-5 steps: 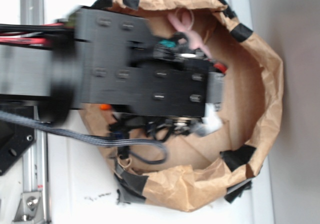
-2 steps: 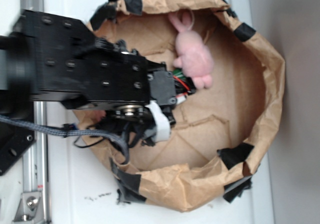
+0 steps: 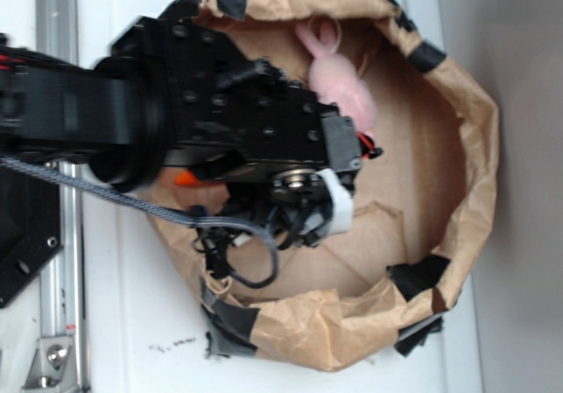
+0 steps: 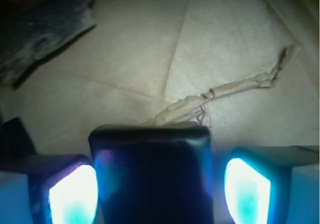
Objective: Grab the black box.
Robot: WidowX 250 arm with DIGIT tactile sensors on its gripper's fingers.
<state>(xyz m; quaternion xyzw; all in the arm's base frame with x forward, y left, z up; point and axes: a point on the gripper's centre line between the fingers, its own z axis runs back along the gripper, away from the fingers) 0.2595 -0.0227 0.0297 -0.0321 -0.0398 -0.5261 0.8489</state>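
Observation:
In the wrist view the black box [image 4: 152, 159] is glossy, with rounded top corners, and it fills the space between my two glowing fingers. My gripper [image 4: 155, 186] is shut on it: the left pad [image 4: 75, 194] presses its side and the right pad [image 4: 247, 189] sits close against the other. Creased brown paper lies beyond the box. In the exterior view my black arm [image 3: 255, 120] reaches into the paper bag and covers both gripper and box.
A pink plush rabbit [image 3: 339, 81] lies by the bag's upper wall, partly under the arm. The crumpled brown paper bag [image 3: 471, 147] has tall walls with black tape patches [image 3: 418, 274]. A loose cable [image 3: 251, 265] hangs below the arm. A torn paper ridge [image 4: 235, 86] crosses the floor.
The arm reached far across the bag, pulled back to the left, and has now moved right again, closer to the rabbit. The bag and the rabbit stay where they were.

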